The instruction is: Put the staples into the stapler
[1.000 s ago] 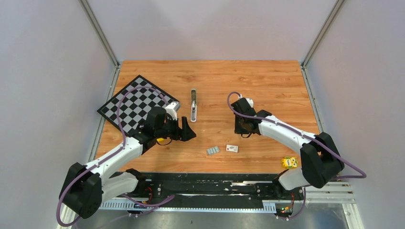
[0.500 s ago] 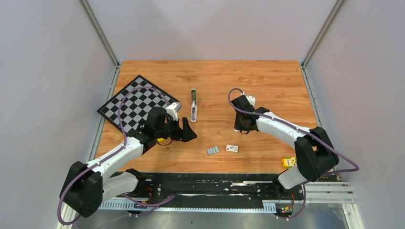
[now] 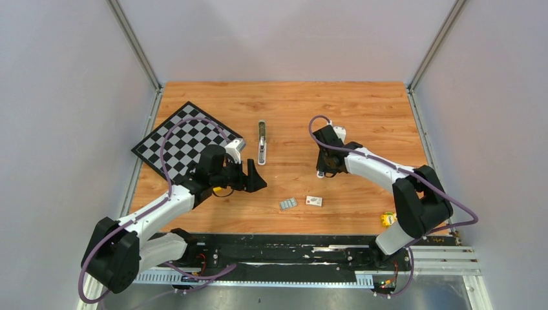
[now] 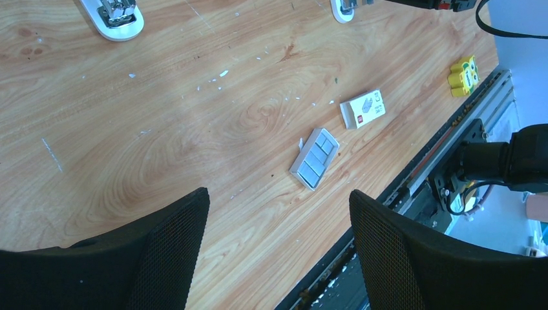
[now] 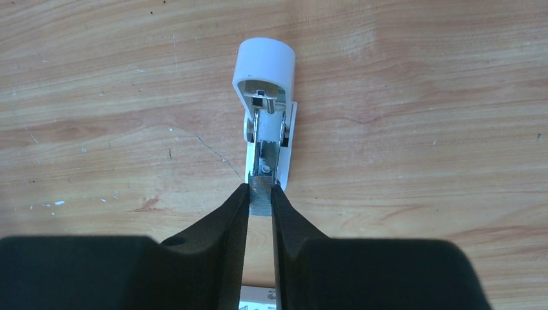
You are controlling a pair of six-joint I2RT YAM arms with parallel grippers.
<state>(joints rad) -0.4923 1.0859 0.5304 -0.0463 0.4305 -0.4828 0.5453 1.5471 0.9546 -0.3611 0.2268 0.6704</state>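
Yellow block [image 4: 464,72]: sitting at the near right edge of the table [image 3: 362,110]. In the overhead view the right arm's elbow is partly hiding it.
Staples [image 4: 315,158]: lying flat close to the near edge, about midway between the two arms. They are showing as a small grey pack of strips side by side, with nothing touching them.
White box [image 4: 362,108]: lying just right of the staples, a small gap separating the two.
Left gripper [image 4: 279,194]: hovering left of the staples and a little farther out. Its jaws are standing wide apart with nothing between them, and it is facing right, toward the staples and box.
Right gripper [image 5: 260,188]: reaching down to the table right of centre, farther out than the white box. Its fingers are pressing in on a short staple strip.
Staple strip [image 5: 260,200]: sitting pinched between the right fingertips, silvery and ribbed. It is lining up with the stapler's metal channel and meeting the channel's near end.
Stapler [image 5: 263,71]: lying on the table just beyond the right fingertips. Its lid is standing open, showing the metal channel, and its white rounded end is pointing away from the gripper.
Other stapler [image 3: 262,143]: lying at the table's centre, left of the right gripper. It is running near to far and keeping well apart from both grippers.
Chessboard [image 3: 178,139]: lying at the far left, with the left arm crossing over its near corner.
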